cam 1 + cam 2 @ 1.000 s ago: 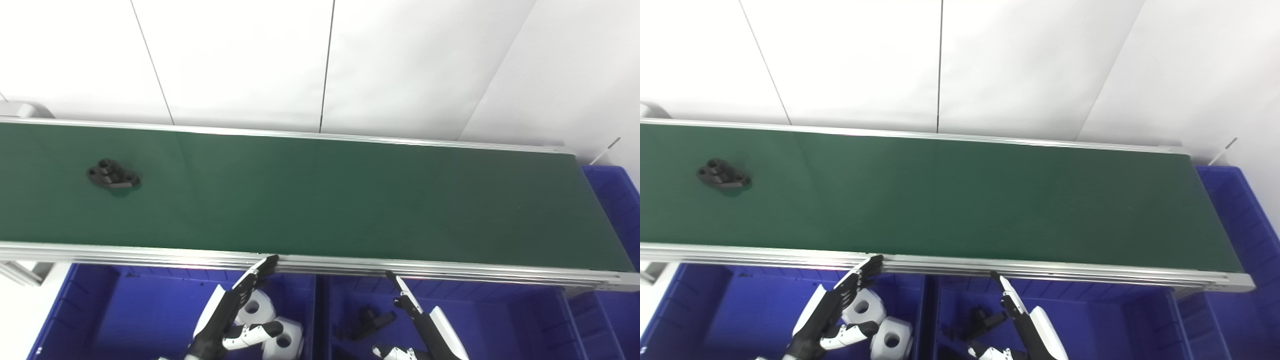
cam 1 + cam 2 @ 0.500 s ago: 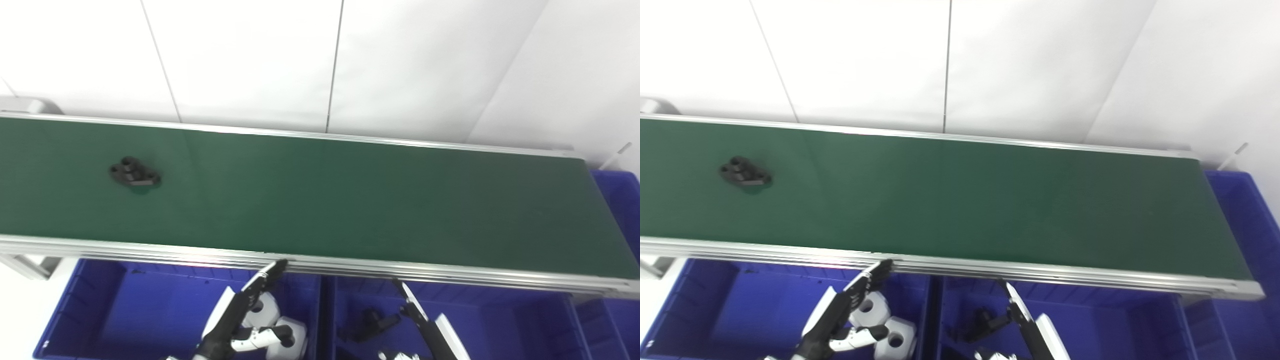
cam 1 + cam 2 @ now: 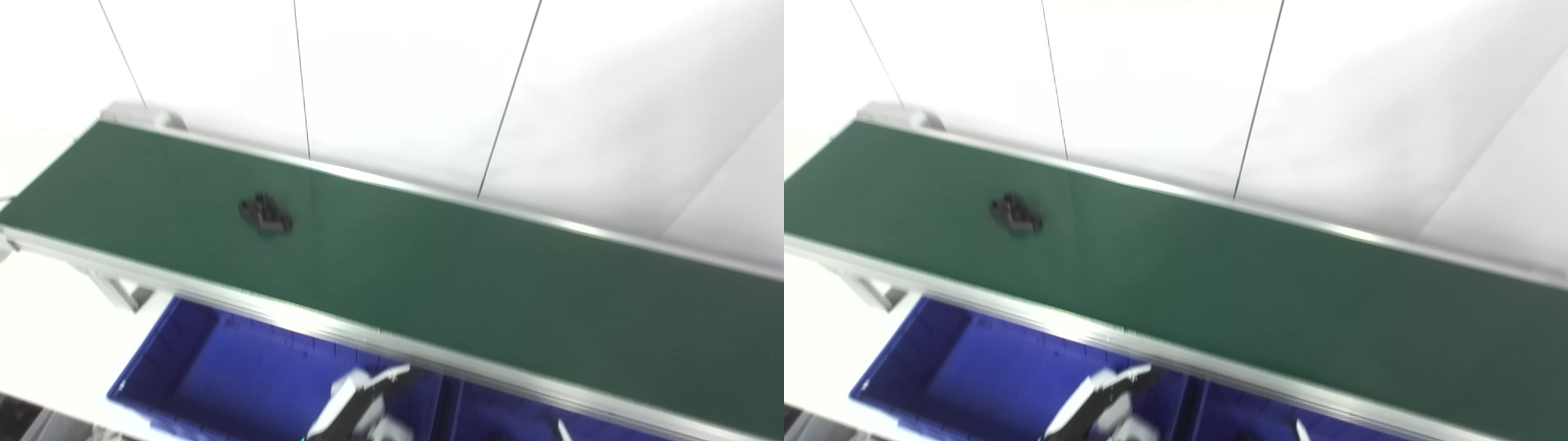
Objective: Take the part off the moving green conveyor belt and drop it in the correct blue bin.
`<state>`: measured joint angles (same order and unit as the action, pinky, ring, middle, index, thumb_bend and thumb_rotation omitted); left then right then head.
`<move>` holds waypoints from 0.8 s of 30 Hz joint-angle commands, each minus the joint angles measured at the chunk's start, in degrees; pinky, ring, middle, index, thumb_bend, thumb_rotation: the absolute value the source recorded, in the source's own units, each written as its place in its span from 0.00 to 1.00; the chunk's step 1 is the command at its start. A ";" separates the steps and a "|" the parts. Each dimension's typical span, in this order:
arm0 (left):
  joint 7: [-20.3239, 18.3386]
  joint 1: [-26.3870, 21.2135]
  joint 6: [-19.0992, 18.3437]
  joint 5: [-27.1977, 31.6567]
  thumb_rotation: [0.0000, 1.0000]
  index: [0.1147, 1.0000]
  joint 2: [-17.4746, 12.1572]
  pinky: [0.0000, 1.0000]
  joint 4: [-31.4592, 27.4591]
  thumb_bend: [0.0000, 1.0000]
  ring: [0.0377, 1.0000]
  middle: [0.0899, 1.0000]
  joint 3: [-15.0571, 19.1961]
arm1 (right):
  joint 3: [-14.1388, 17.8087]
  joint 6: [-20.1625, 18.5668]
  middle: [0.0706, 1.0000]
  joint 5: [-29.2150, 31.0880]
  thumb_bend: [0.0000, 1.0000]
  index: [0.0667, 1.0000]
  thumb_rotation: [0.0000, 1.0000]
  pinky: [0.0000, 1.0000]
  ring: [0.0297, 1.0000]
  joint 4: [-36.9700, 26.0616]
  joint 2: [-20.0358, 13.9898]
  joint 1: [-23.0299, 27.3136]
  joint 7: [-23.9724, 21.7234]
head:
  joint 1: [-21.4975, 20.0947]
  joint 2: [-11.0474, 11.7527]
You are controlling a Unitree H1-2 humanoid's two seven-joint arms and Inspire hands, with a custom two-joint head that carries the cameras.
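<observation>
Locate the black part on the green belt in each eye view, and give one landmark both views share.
Left eye view: black part lies left of centre on the green belt.
Right eye view: black part sits further left.
Shared landmark: the belt seam just right of the part.

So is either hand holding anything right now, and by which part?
Nothing is held. The small black part lies alone on the green conveyor belt; the left hand is blurred, the right hand barely visible.
</observation>
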<state>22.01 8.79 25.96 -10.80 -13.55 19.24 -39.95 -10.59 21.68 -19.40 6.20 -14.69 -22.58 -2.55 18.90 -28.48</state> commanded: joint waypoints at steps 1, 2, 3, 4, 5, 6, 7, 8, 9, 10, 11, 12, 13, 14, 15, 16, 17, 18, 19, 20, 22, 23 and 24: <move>1.66 -1.25 0.97 -0.62 0.66 0.82 -0.68 0.85 -0.81 0.87 0.85 0.85 -0.72 | 0.69 2.84 1.00 -1.04 0.80 1.00 0.81 0.88 1.00 -1.19 -0.63 0.10 1.60 | -0.46 -0.14; 2.14 -1.38 0.97 -0.56 0.65 0.82 -0.81 0.85 -0.81 0.88 0.85 0.85 -1.08 | 0.78 2.76 1.00 -0.93 0.78 1.00 0.79 0.87 1.00 -1.46 -0.54 -0.03 1.70 | -0.46 -0.14; 2.51 -1.46 0.97 -0.35 0.64 0.82 -0.93 0.85 -0.88 0.88 0.85 0.85 -1.41 | 0.82 2.95 1.00 -0.71 0.77 1.00 0.78 0.87 1.00 -1.52 -0.44 -0.10 1.78 | -1.14 -0.15; 2.87 -1.54 0.97 -0.23 0.63 0.82 -1.03 0.85 -0.91 0.87 0.85 0.85 -1.71 | 0.84 3.12 1.00 -0.51 0.76 1.00 0.78 0.86 1.00 -1.51 -0.37 -0.13 1.83 | -1.14 -0.15; 3.34 -1.64 0.97 -0.50 0.62 0.82 -1.14 0.85 -0.77 0.87 0.85 0.85 -2.00 | 0.74 3.95 1.00 -0.70 0.76 1.00 0.77 0.86 0.99 -1.16 -0.45 -0.02 2.38 | -1.14 -0.15; 3.72 -1.74 0.97 -0.67 0.64 0.82 -1.25 0.84 -0.65 0.88 0.85 0.85 -2.27 | 0.65 4.53 1.00 -0.88 0.76 1.00 0.78 0.85 0.98 -0.91 -0.54 0.07 2.78 | -1.14 -0.15; 3.99 -1.86 0.97 -0.57 0.64 0.82 -1.31 0.84 -0.44 0.88 0.85 0.85 -2.54 | 0.48 4.93 1.00 -1.51 0.76 1.00 0.78 0.84 0.98 -0.78 -0.74 0.13 3.42 | -1.97 0.05; 4.50 -2.02 0.97 -0.55 0.63 0.82 -1.40 0.84 -0.31 0.88 0.85 0.85 -2.90 | 0.27 5.16 1.00 -2.41 0.77 1.00 0.81 0.84 0.96 -0.82 -0.88 0.14 4.62 | -1.97 0.05; 4.55 -2.11 0.97 -0.07 0.63 0.82 -1.38 0.84 -0.15 0.88 0.85 0.85 -3.04 | 0.11 5.20 1.00 -3.06 0.78 1.00 0.81 0.84 0.96 -0.97 -0.85 0.07 5.64 | -2.59 0.71; 4.62 -2.22 0.97 0.21 0.62 0.81 -1.39 0.85 0.00 0.88 0.85 0.85 -3.22 | -0.23 5.22 1.00 -3.00 0.78 1.00 0.83 0.84 0.96 -1.26 -0.86 0.00 6.61 | -2.59 0.71; 4.68 -2.31 0.97 0.38 0.62 0.81 -1.41 0.85 0.09 0.88 0.85 0.85 -3.36 | -0.57 5.23 1.00 -2.81 0.78 1.00 0.82 0.84 0.95 -1.43 -0.91 -0.03 7.33 | -2.59 0.71; 4.83 -2.50 0.97 0.46 0.62 0.81 -1.30 0.85 0.54 0.89 0.85 0.85 -3.55 | -0.98 5.23 1.00 -2.34 0.78 1.00 0.81 0.84 0.95 -1.97 -0.92 -0.11 8.75 | -3.03 1.74; 5.01 -2.65 0.97 0.47 0.63 0.81 -1.24 0.84 0.86 0.89 0.85 0.85 -3.73 | -1.37 5.23 0.98 -2.03 0.77 1.00 0.79 0.81 0.93 -2.31 -1.03 -0.14 9.88 | -3.03 1.74; 5.51 -2.86 0.97 0.16 0.63 0.81 -1.28 0.84 1.17 0.89 0.85 0.85 -4.09 | -1.98 5.23 0.97 -1.44 0.77 1.00 0.78 0.80 0.92 -3.05 -1.21 -0.18 11.47 | -3.02 2.04; 5.94 -3.03 0.97 -0.05 0.64 0.81 -1.33 0.84 1.37 0.89 0.85 0.84 -4.40 | -2.53 5.24 0.94 -1.01 0.75 1.00 0.73 0.78 0.89 -3.53 -1.42 -0.19 12.66 | -3.02 2.04; 5.96 -3.16 0.97 -0.18 0.64 0.81 -1.29 0.83 1.71 0.88 0.85 0.84 -4.51 | -3.03 5.24 0.93 -0.88 0.74 1.00 0.72 0.78 0.88 -4.23 -1.65 -0.16 14.52 | -2.83 2.65; 6.00 -3.27 0.97 -0.22 0.65 0.81 -1.27 0.83 1.96 0.90 0.85 0.85 -4.62 | -3.49 5.24 0.88 -0.83 0.75 0.98 0.70 0.75 0.84 -4.67 -1.90 -0.11 15.96 | -2.83 2.65; 6.14 -3.45 0.97 -0.34 0.65 0.81 -1.22 0.83 2.23 0.90 0.85 0.85 -4.78 | -4.06 5.24 0.88 -0.67 0.75 0.98 0.70 0.75 0.84 -5.63 -2.28 0.03 17.89 | -2.72 3.04; 6.30 -3.61 0.97 -0.43 0.65 0.81 -1.18 0.82 2.47 0.89 0.85 0.84 -4.93 | -4.69 5.24 0.81 -0.51 0.75 0.94 0.68 0.73 0.79 -6.21 -2.72 0.20 19.48 | -2.72 3.10; 6.66 -3.82 0.97 -0.41 0.66 0.81 -1.14 0.82 2.58 0.89 0.85 0.84 -5.20 | -5.07 5.24 0.79 -0.38 0.75 0.93 0.68 0.73 0.78 -7.59 -3.01 0.42 21.21 | -2.73 3.25; 7.26 -4.22 0.97 -0.42 0.64 0.81 -1.01 0.81 2.99 0.88 0.84 0.84 -5.61 | -5.78 5.24 0.74 -0.30 0.77 0.90 0.63 0.64 0.71 -9.37 -3.65 0.93 23.74 | -2.76 3.43; 7.57 -4.43 0.97 -0.39 0.64 0.80 -0.94 0.81 3.24 0.88 0.84 0.84 -5.76 | -5.52 5.24 0.73 -0.04 0.78 0.90 0.63 0.63 0.70 -11.61 -3.58 1.51 24.70 | -2.89 3.38; 7.80 -4.59 0.97 -0.36 0.64 0.80 -0.90 0.81 3.44 0.88 0.83 0.83 -5.89 | -5.45 5.24 0.70 0.13 0.80 0.87 0.57 0.54 0.64 -13.04 -3.60 1.95 25.41 | -2.94 3.38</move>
<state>28.35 5.46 25.96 -10.53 -14.85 23.29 -45.74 -16.38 23.94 -19.92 -3.07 -17.92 -21.62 20.38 16.00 -25.05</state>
